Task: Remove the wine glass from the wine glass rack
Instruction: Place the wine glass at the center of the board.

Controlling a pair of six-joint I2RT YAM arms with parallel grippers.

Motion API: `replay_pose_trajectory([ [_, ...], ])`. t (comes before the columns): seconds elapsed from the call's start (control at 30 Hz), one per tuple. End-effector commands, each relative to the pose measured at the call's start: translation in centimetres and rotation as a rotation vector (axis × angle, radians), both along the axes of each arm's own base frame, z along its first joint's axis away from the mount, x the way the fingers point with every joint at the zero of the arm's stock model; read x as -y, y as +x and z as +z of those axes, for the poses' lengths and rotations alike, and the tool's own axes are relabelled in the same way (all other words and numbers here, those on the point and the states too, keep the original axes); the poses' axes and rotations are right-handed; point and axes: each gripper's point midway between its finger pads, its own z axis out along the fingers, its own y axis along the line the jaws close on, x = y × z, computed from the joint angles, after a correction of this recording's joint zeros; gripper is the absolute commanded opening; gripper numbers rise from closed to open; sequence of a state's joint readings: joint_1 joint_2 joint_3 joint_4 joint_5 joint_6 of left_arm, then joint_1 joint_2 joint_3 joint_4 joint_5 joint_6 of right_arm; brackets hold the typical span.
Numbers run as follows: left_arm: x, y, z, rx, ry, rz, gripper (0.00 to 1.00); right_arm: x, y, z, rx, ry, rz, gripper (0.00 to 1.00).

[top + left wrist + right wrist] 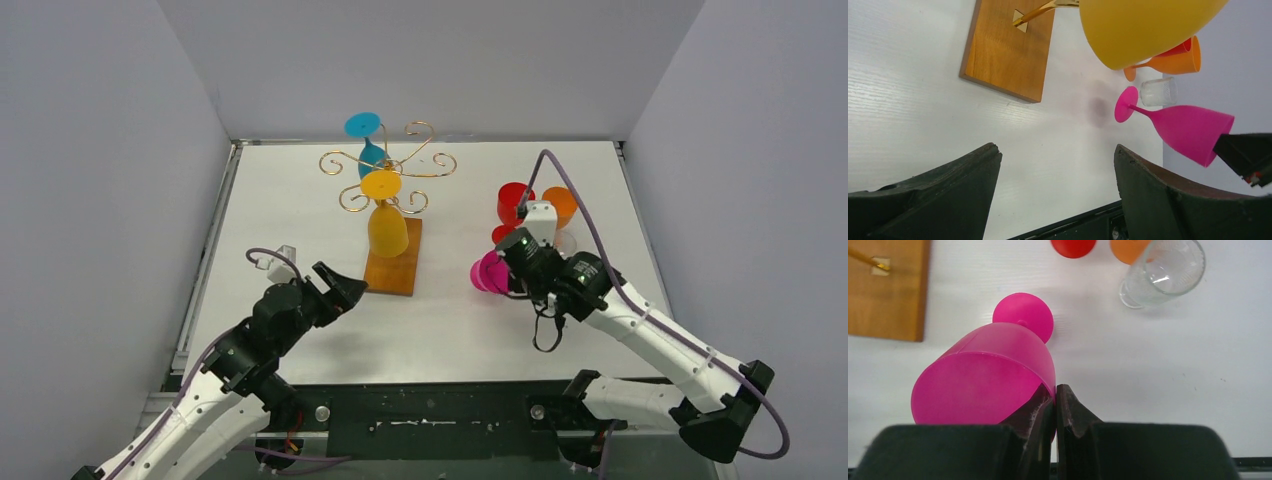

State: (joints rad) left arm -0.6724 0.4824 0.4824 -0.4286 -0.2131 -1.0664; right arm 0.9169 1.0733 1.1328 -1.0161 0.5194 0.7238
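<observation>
Rim of pink wine glass (983,375) pinched in right hand (1054,392), finger (1035,407) half-hidden inside; left hand (1057,148) wide.

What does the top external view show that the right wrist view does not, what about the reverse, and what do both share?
Only the top external view: the blue glass and yellow glass hanging on the wine glass rack, and the open left gripper.
Only the right wrist view: a close look at the right gripper shut on the pink glass at its rim.
Both: the pink glass, the rack's wooden base, the red glass and the orange glass.
</observation>
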Motion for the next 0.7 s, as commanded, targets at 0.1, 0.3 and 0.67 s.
replay_pose_trajectory([
  [0.1, -0.5, 0.3, 2.9, 0.091, 0.078, -0.034, 0.81, 2.2, 5.0, -1.6, -0.136, 0.072, 0.009, 0.0],
  [0.3, -0.4, 0.2, 3.9, 0.143, 0.112, -0.075, 0.8, 4.3, 8.5, -1.6, -0.149, 0.013, -0.051, 0.0],
  [0.67, 0.2, 0.0, 4.6, 0.164, 0.118, -0.119, 0.79, 6.9, 11.5, -3.1, -0.164, -0.061, -0.108, 0.0],
])
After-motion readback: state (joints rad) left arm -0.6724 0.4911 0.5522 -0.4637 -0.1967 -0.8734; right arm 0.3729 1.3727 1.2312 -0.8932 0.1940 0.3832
